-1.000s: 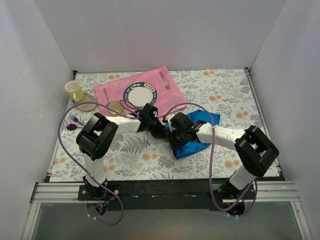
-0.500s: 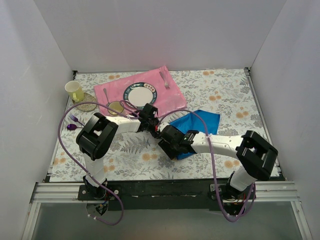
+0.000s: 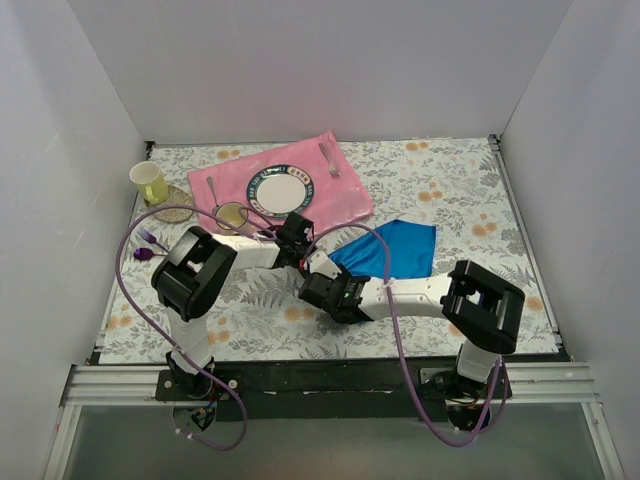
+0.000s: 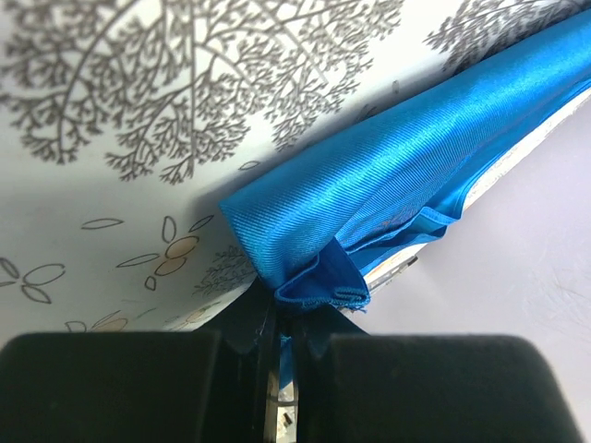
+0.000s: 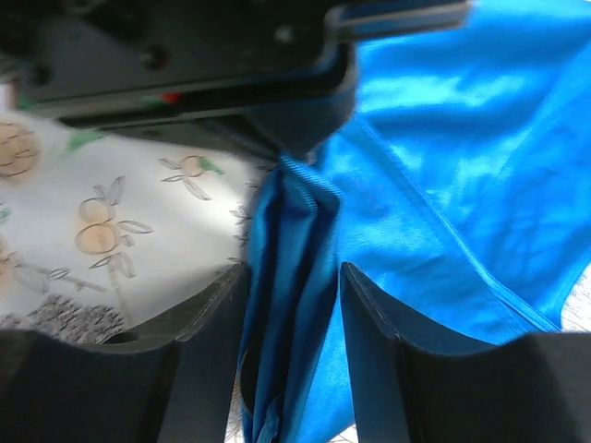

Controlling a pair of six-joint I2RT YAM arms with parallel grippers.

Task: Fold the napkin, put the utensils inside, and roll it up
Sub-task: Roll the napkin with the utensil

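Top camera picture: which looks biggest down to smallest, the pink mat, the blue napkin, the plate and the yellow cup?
1. pink placemat
2. blue napkin, though part of it is covered
3. plate
4. yellow cup

A table (image 3: 450, 180) covered in a floral print carries a shiny pink placemat (image 3: 345, 200) at the back, set askew. On it sit a white plate (image 3: 281, 189) with a dark patterned rim and a silver-grey fork (image 3: 329, 158) near its far corner. At the left stands a pale yellow cup (image 3: 150, 182) by the edge of a round beige coaster (image 3: 172, 210) — nearer, a purple fork (image 3: 150, 238) and purple spoon (image 3: 143, 254) lie close together.
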